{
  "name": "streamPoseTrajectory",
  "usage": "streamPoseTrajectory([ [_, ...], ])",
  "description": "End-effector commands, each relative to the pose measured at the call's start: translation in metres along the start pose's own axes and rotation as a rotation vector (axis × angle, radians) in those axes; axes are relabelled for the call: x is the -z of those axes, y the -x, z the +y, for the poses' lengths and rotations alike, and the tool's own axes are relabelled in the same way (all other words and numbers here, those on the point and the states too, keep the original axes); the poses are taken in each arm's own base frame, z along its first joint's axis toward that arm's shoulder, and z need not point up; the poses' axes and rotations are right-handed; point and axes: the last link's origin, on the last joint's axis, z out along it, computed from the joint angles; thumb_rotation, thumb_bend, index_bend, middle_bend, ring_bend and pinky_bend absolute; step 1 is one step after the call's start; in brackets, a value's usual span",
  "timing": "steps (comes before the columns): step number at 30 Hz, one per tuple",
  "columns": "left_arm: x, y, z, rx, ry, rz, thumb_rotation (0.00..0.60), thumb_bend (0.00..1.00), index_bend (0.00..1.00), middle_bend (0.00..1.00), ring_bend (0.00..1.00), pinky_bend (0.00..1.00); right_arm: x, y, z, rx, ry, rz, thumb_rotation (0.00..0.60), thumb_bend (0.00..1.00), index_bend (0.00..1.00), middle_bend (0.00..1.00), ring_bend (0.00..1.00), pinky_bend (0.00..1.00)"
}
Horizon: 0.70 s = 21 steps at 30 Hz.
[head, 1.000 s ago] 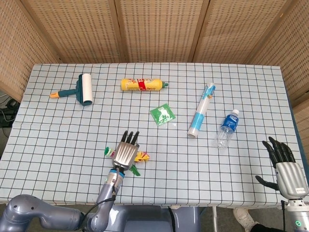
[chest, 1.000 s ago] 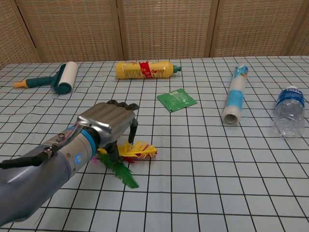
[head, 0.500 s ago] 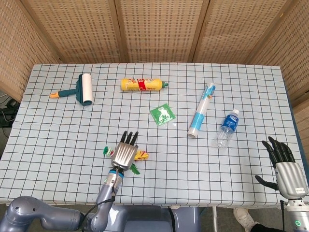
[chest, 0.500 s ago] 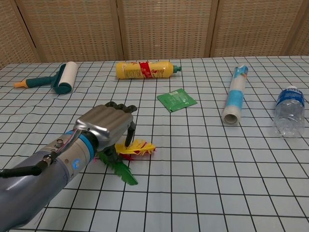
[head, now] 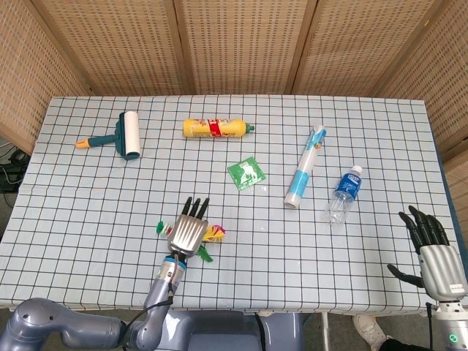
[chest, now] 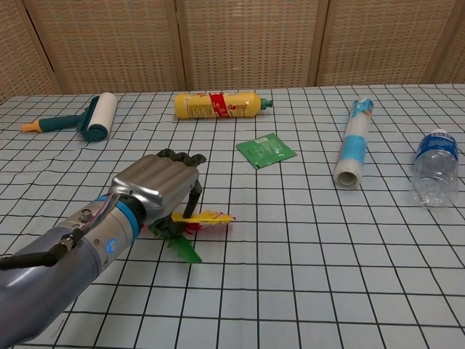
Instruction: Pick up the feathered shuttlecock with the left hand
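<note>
Status, pick-up: my left hand [chest: 156, 190] sat over the feathered shuttlecock [chest: 197, 217] near the table's [chest: 305, 240] front edge, fingers [chest: 195, 195] curled onto it; whether gripped, I could not tell. Lift appeared outstanding.

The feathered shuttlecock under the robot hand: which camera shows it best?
The chest view: the shuttlecock's yellow, red and green feathers stick out clearly from under the left robot hand. In the head view the hand covers most of it, leaving only small bits of feather showing.
</note>
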Motion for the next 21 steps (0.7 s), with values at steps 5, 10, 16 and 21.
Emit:
streamPoseTrajectory([
  [5,0.002,-0.024,-0.018,0.07,-0.02,0.072,0.6,0.63,0.66,0.0,0.0,0.0,0.0,-0.001,0.0,0.0,-0.001,0.005,0.6,0.07,0.0,0.0,0.0,0.11],
  [10,0.007,-0.042,-0.032,0.166,-0.031,0.129,0.6,0.63,0.65,0.0,0.0,0.0,0.0,-0.001,0.0,0.0,-0.001,0.009,0.6,0.07,0.0,0.0,0.0,0.11],
  [16,0.015,-0.05,-0.049,0.382,-0.02,0.187,0.6,0.63,0.65,0.0,0.0,0.0,0.0,-0.002,0.001,0.0,0.002,0.01,0.6,0.07,0.0,0.0,0.0,0.11],
  [21,0.027,-0.048,-0.078,0.648,-0.018,0.218,0.6,0.62,0.65,0.0,0.0,0.0,0.0,-0.001,0.001,0.004,0.004,0.009,0.6,0.07,0.0,0.0,0.0,0.11],
])
